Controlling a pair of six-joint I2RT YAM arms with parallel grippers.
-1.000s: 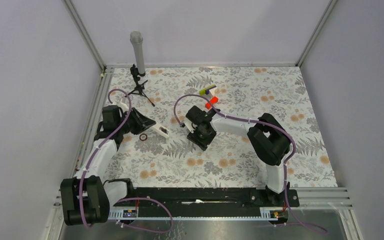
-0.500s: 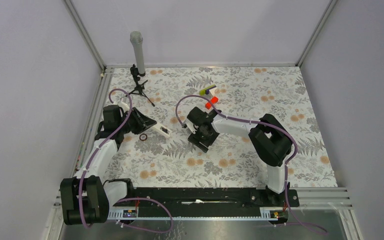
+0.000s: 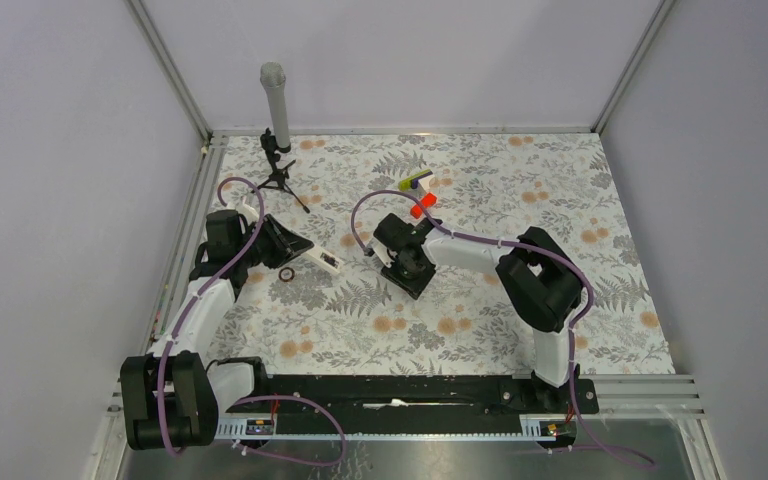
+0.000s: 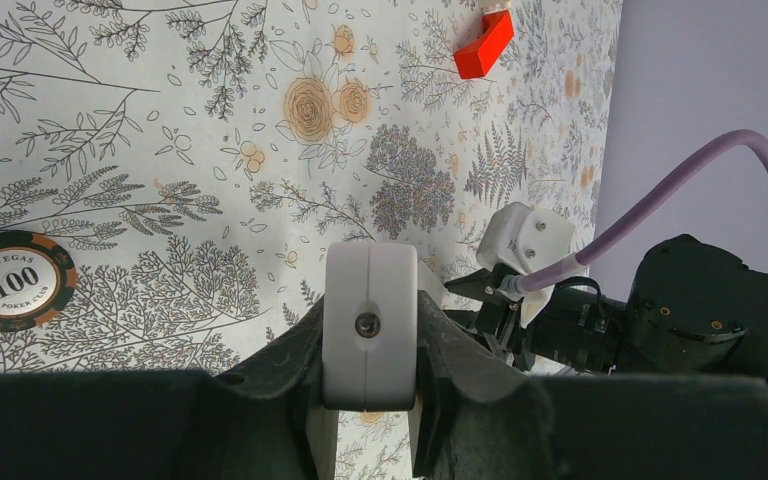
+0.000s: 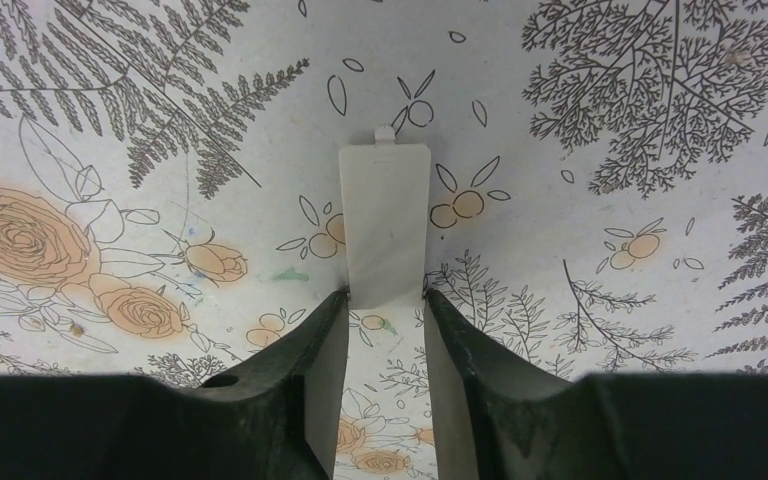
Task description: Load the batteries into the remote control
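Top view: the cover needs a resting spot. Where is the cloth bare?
Bare: the cloth's right part past the right arm, and the near strip before the rail. Crowded: remote, chip and tripod at left; cover and red piece mid-table.

One remote control (image 3: pixel 322 261), one poker chip (image 4: pixel 15 282), one red block (image 4: pixel 483 45), one white cover (image 5: pixel 387 225)

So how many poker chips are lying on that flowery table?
1. The chip lies on the cloth beside the white remote control held by the left gripper. More could be hidden under the arms.
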